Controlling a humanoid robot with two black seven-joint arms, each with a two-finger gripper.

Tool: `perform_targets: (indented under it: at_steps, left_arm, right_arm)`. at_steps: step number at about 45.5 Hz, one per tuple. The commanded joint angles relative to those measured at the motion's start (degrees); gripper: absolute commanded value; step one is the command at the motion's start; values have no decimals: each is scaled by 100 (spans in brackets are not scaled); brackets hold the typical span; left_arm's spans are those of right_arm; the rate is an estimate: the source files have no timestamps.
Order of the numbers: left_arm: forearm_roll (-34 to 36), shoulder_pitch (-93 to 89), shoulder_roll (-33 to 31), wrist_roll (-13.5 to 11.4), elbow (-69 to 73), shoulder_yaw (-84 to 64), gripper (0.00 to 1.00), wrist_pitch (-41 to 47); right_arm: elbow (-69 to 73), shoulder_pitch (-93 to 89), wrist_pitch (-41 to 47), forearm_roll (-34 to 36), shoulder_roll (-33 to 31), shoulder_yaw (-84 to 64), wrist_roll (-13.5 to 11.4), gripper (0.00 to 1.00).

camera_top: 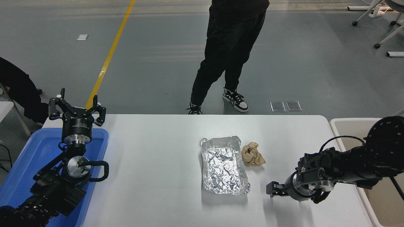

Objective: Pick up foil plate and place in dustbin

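Observation:
The foil plate (224, 165) lies flat on the white table (151, 176), right of its middle, long side running away from me. My right gripper (272, 189) is down on the table just right of the plate's near right corner, pointing left at it, a short gap away and not touching it. The dustbin (335, 126) stands off the table's right edge, mostly behind my right arm. My left gripper (75, 106) is parked open and empty above the blue tray at the lower left.
A small crumpled tan paper ball (252, 154) lies against the plate's far right side. A shallow blue tray (22, 170) sits at the table's left end. A person (227, 53) in black stands beyond the far edge.

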Motion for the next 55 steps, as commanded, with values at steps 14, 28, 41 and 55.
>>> perform_targets:
  at_steps: [14,28,41,55]
  left_arm:
    - [0,0,9,-9,0,8,99,-1]
    - [0,0,9,-9,0,8,99,-1]
    - [0,0,9,-9,0,-1,99,-1]
    - [-9,0,9,-17,0,-1,99,-1]
  right_arm:
    - [30,94,14,12,2,12,0,100]
    - [820,1446,190,64,-226,-199,-9,100]
    - [2042,3925,1015,152,-472,-498,9,100]
    - [2464,5648,1877,1110,-104,-173,18,100]
